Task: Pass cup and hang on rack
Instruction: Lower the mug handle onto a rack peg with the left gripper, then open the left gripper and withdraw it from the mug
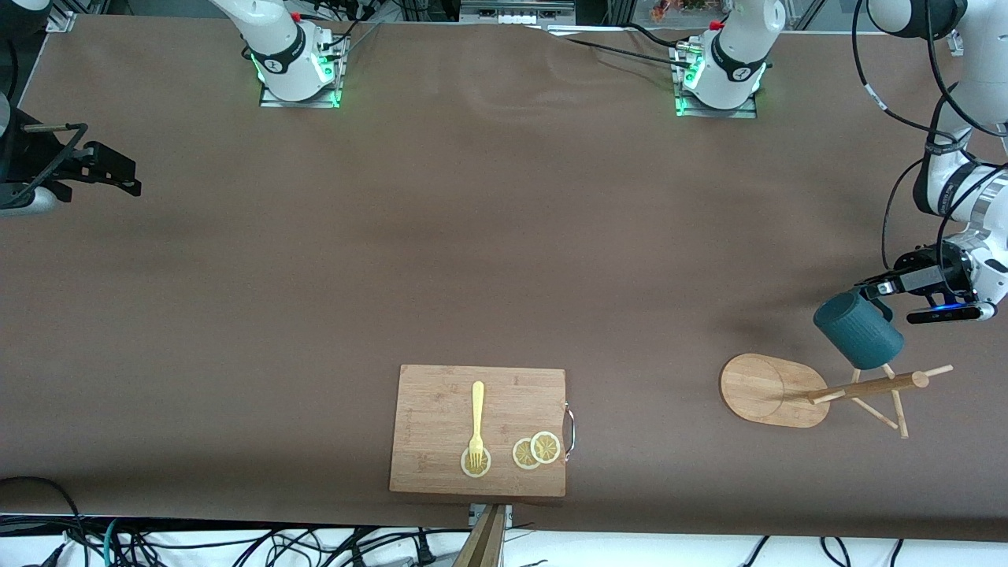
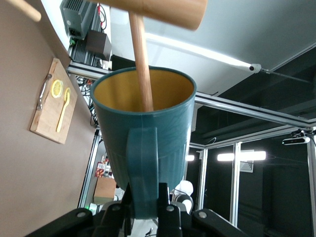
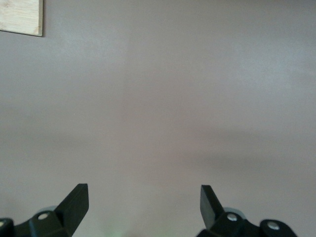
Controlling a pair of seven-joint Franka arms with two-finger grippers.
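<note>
— Arms first: where do we see them?

— We see the left arm reaching down at its own end of the tabletop (image 1: 488,236), its wrist turned sideways, the left gripper (image 1: 876,290) over the rack (image 1: 819,391). Its jaws are clamped narrow on the handle of the cup (image 1: 858,329). The right gripper (image 3: 143,202) waits high over bare brown tabletop at the right arm's end, jaws spread wide with nothing between them.

— And the cup itself?

— We find it tilted in the air, mouth toward the rack's top; in the left wrist view a thin peg (image 2: 140,64) passes into its opening. The cup is dark teal, ribbed outside, yellowish-tan inside.

— Materials of the rest?

— We note light wood for the rack: flat oval base, round post, slim angled pegs. Toward the middle, nearer to the camera, lies a rectangular bamboo board (image 1: 479,429) with a metal handle, carrying a yellow fork (image 1: 476,421) and lemon slices (image 1: 536,450).
</note>
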